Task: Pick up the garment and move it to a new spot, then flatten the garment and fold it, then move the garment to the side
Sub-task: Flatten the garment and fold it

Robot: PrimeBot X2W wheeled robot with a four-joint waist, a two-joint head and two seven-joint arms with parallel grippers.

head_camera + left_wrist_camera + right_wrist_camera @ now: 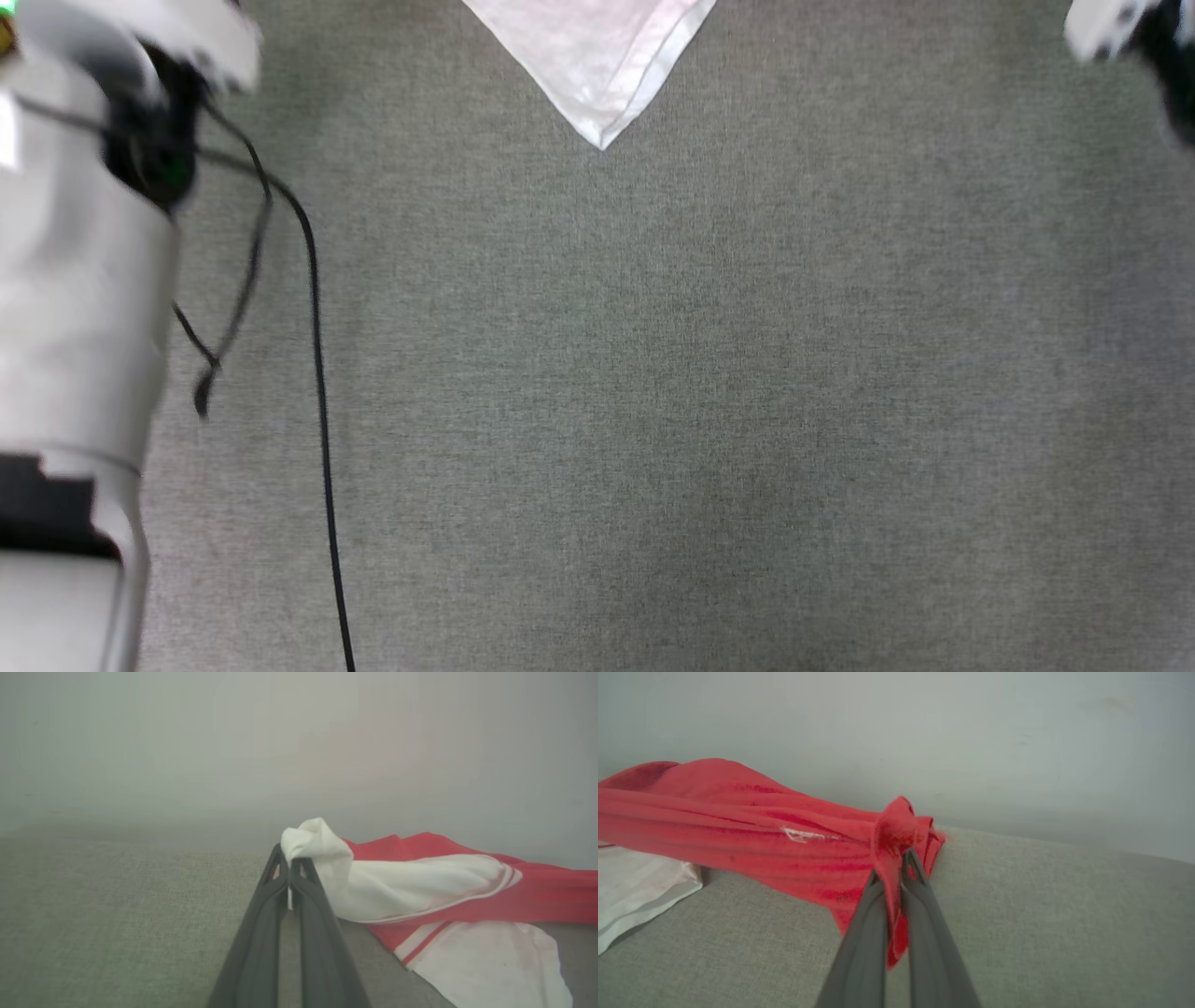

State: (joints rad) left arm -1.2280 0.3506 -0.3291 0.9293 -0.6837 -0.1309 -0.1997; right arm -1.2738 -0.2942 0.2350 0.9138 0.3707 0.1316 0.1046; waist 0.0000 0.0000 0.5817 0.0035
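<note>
The garment (420, 886) is red with white sleeves and stripe trim. It hangs stretched between my two grippers, just above the grey surface. My left gripper (289, 858) is shut on a bunched white sleeve. My right gripper (903, 858) is shut on a wad of the garment's (738, 816) red cloth, which runs off to the left in taut folds. A lower white sleeve (490, 961) rests on the surface. In the head view a white pointed corner of the garment (597, 65) lies at the top centre.
A grey woven surface (653, 420) spreads under everything. My pale left forearm (75, 280) stands at the left edge with a black cable (317, 373) trailing down beside it. Part of my right arm (1120, 28) shows at the top right. A pale wall (971, 742) rises behind the surface.
</note>
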